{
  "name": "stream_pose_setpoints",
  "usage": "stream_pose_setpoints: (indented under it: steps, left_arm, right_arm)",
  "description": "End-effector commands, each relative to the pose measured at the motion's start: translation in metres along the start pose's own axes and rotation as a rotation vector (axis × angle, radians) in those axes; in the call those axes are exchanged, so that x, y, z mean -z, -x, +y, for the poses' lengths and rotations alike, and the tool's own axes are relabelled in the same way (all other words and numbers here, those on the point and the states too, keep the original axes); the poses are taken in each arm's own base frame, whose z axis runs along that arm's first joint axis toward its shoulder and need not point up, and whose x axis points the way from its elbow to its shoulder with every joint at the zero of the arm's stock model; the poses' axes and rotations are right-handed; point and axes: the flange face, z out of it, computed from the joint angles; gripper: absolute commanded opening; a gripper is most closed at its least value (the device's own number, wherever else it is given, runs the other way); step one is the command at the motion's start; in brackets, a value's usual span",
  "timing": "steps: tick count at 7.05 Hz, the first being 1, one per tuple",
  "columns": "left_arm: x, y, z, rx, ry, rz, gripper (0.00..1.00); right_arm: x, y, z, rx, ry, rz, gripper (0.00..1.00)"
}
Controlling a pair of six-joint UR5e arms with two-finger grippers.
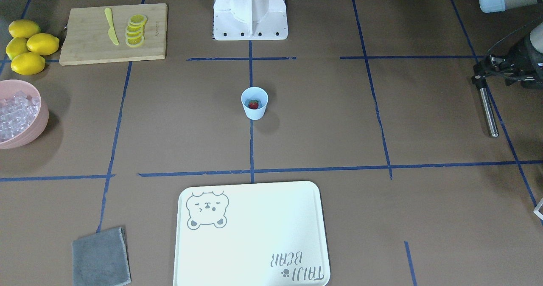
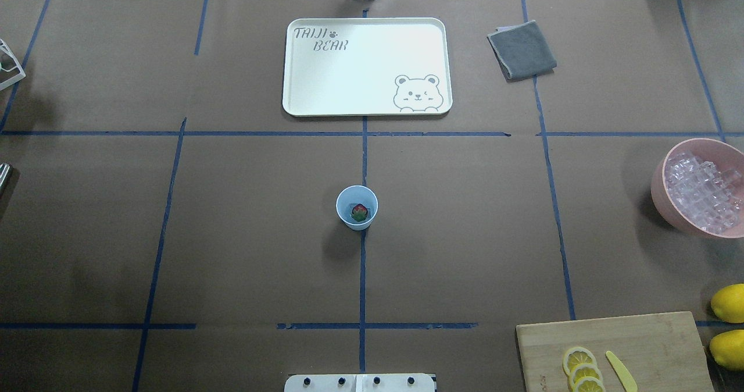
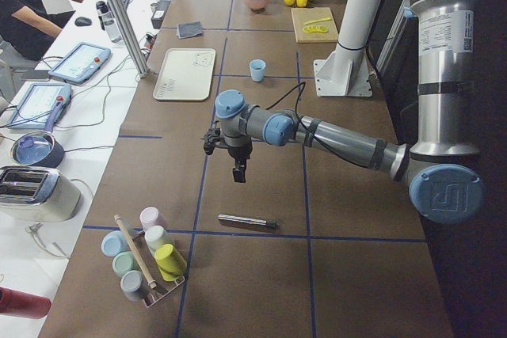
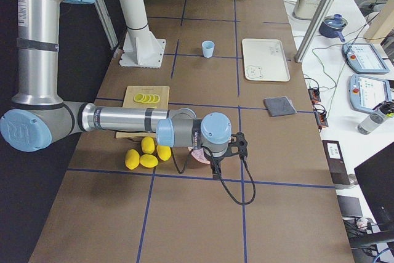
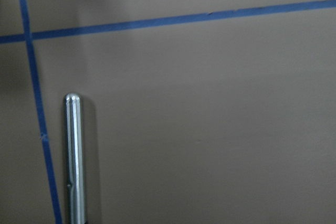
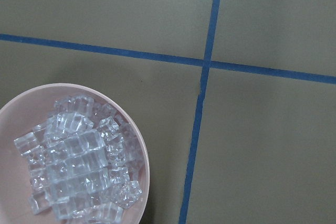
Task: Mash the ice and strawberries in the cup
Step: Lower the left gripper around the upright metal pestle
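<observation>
The pale blue cup (image 2: 356, 207) stands at the table's middle, with one red strawberry (image 2: 360, 212) inside it; both also show in the front view, cup (image 1: 254, 107) and strawberry (image 1: 253, 104). The ice (image 6: 79, 166) fills a pink bowl (image 2: 660, 188) at the robot's right. My right gripper (image 4: 215, 165) hovers over that bowl; it is open. My left gripper (image 3: 238, 170) hangs above the table near a metal rod (image 1: 488, 112) that lies flat; its fingers are open. No fingers show in either wrist view.
A wooden board (image 1: 85, 44) carries lemon slices (image 1: 135, 30) and a yellow knife (image 1: 111, 32), with whole lemons (image 1: 27, 46) beside it. A white bear tray (image 2: 366, 66) and grey cloth (image 2: 521, 49) lie at the far side. A rack of cups (image 3: 146, 263) stands beyond the rod.
</observation>
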Motion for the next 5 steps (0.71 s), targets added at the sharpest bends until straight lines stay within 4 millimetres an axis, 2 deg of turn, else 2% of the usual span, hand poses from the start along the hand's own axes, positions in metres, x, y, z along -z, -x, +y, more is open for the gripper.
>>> stream_pose_setpoints:
  steps: [1, 2, 5]
  left_arm:
    - [-0.056, 0.056, 0.002, -0.023, -0.03, 0.017, 1.0]
    - [-0.082, 0.08, 0.0, -0.034, -0.044, 0.021, 1.0]
    - [-0.108, 0.092, -0.027, 0.048, -0.1, 0.045, 1.0]
  right_arm:
    - [0.0, 0.0, -0.001, -0.003, 0.0, 0.0, 0.99]
    - [0.0, 0.0, -0.001, -0.003, 0.0, 0.0, 0.99]
    - [0.0, 0.0, -0.001, -0.002, -0.001, 0.0, 0.99]
